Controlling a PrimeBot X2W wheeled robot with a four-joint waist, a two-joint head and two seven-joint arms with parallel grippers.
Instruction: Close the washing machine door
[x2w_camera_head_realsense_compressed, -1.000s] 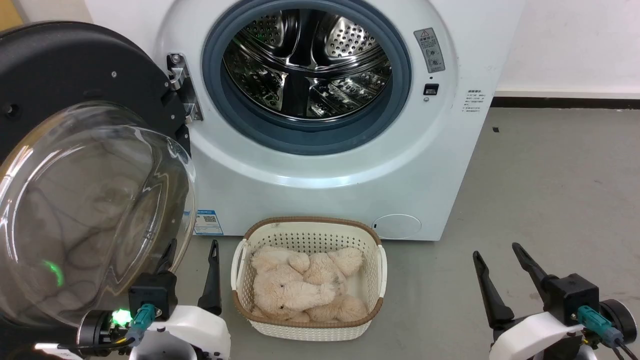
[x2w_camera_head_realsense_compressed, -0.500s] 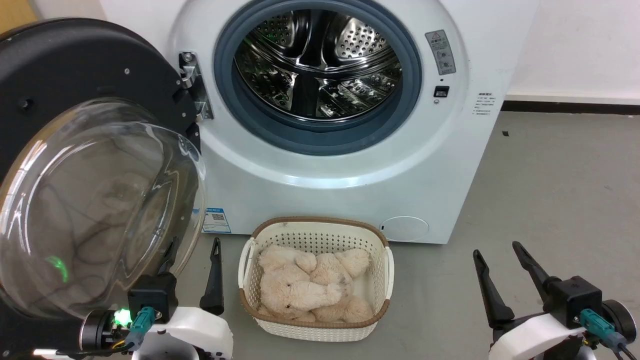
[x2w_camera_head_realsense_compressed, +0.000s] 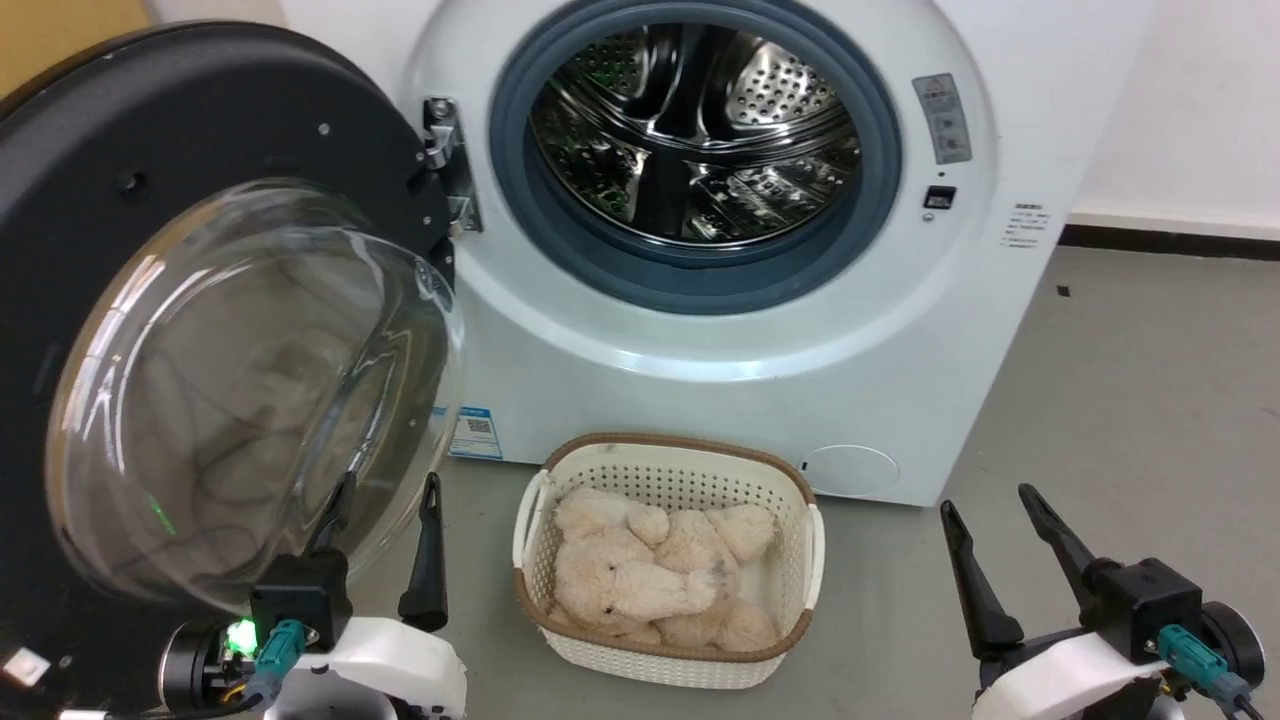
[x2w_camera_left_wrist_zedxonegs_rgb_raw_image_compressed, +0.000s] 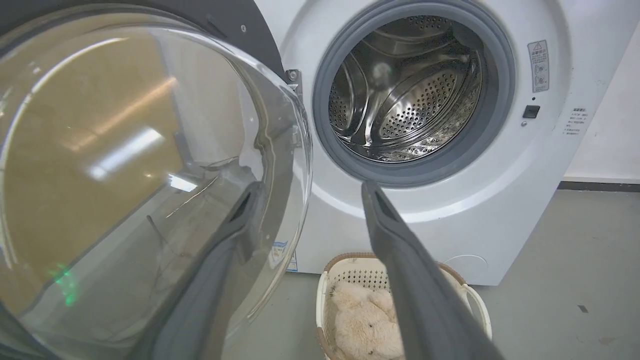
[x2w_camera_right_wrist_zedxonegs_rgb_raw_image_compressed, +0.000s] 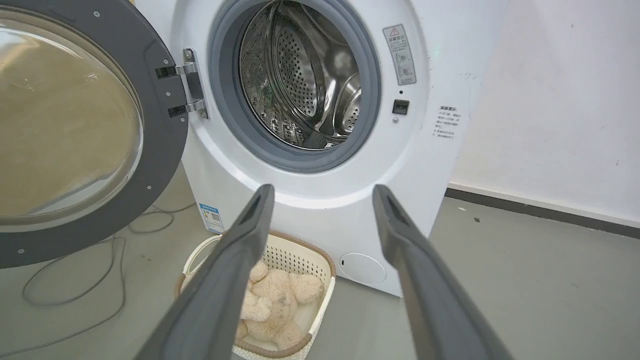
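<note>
Washing machine door (x2w_camera_head_realsense_compressed: 230, 380) stands swung wide open, hinged at the left of the washing machine (x2w_camera_head_realsense_compressed: 720, 370) opening.
Both grippers hang spread and hold nothing; the left gripper (x2w_camera_head_realsense_compressed: 388, 488) sits low before the machine's left side, one finger overlapping the glass bowl, contact unclear; the right gripper (x2w_camera_head_realsense_compressed: 985, 500) is off the machine's right corner; a push on curved glass could slide off; a weak swing may not latch; the basket (x2w_camera_head_realsense_compressed: 670, 440) at the machine's foot could foul a low sweep.

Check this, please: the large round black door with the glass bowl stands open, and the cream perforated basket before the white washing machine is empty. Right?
Not empty: the cream perforated basket holds a fluffy beige plush toy, as the head view shows. The rest holds: the large round black door stands open.
</note>
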